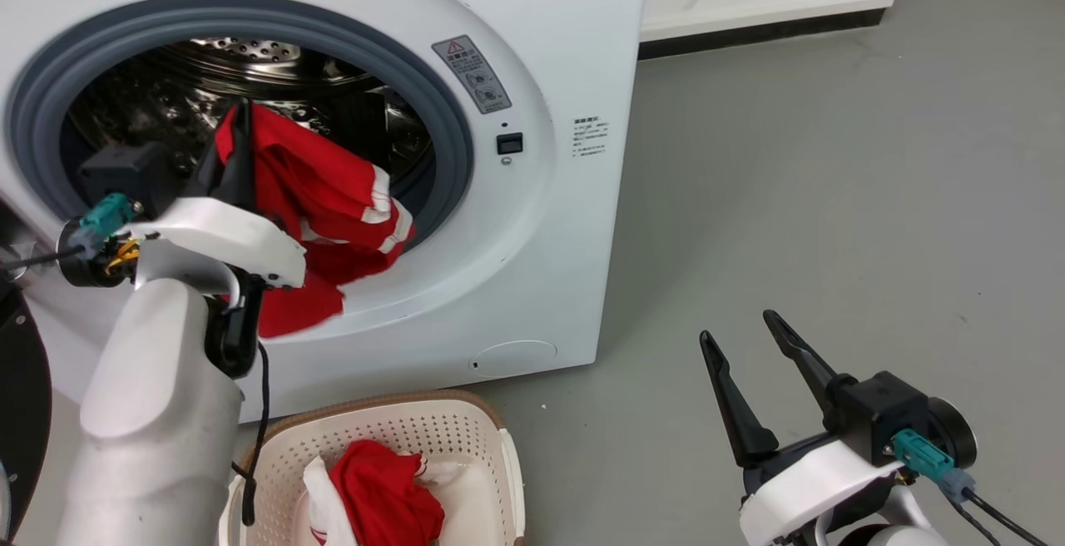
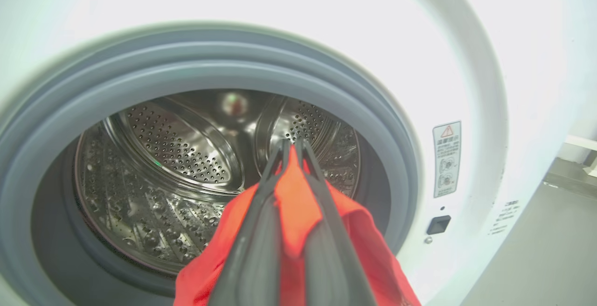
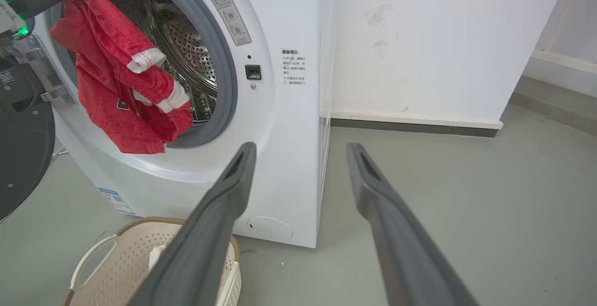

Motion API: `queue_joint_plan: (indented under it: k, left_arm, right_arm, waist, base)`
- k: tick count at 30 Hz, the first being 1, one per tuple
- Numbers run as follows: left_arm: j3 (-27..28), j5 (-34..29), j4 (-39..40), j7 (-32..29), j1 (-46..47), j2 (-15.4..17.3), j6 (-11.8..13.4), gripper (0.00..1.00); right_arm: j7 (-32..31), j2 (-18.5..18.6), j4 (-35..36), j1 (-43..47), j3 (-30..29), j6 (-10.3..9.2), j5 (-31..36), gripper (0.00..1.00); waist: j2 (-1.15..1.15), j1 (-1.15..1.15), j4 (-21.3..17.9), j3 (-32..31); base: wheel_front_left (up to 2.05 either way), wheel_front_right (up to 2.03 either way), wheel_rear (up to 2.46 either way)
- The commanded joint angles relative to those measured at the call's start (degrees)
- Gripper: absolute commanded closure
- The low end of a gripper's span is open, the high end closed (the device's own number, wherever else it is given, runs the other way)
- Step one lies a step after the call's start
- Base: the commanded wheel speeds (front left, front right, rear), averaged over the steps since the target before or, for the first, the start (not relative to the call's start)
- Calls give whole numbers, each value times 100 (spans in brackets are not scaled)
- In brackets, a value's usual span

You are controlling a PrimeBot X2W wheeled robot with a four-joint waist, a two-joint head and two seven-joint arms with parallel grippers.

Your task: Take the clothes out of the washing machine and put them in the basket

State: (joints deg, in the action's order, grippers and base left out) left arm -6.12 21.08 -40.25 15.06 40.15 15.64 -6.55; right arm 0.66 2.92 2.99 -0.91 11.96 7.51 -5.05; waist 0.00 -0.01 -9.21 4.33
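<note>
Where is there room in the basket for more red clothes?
Bare: the basket's far part, between its rim beside the washing machine and the red clothes inside. Crowded: its near middle, under those clothes. The grey floor right of the basket is free.

Porthole of large white front-loading washing machine (image 1: 532,280): lower middle blocked by bright red garment with white trim (image 1: 333,188), hanging pinched in left gripper (image 2: 291,145).
Upper drum and right side inside grey rubber rim (image 1: 453,138) passable.
Black-framed door (image 3: 23,156) stands open at left.
Cream perforated plastic basket (image 1: 399,403) below: second red garment (image 1: 387,488) in its middle, room along far wall.
Grey floor (image 1: 832,196) right of machine open; right gripper (image 1: 738,325) there, fingers spread.
</note>
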Motion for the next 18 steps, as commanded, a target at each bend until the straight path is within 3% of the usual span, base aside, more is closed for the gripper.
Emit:
queue_joint_plan:
  k: [1, 12, 18]
  left_arm:
    - [-1, 16, 300, 13, -207, -38, 33, 100]
    - [-147, 154, 2749, -602, -2071, -317, 569, 100]
    - [-227, 235, 3115, -777, -3165, -585, 926, 100]
  right_arm:
    - [-28, -8, 75, 76, -21, -4, 17, 0]
    - [-152, -8, 229, 149, 56, -4, 37, 0]
    - [-123, -8, 275, -2, 92, -4, 12, 0]
  waist:
    - [0, 1, 64, -2]
    - [0, 1, 192, 62]
    - [0, 1, 165, 331]
  base:
    - [0, 0, 0]
    - [0, 0, 0]
    - [0, 0, 0]
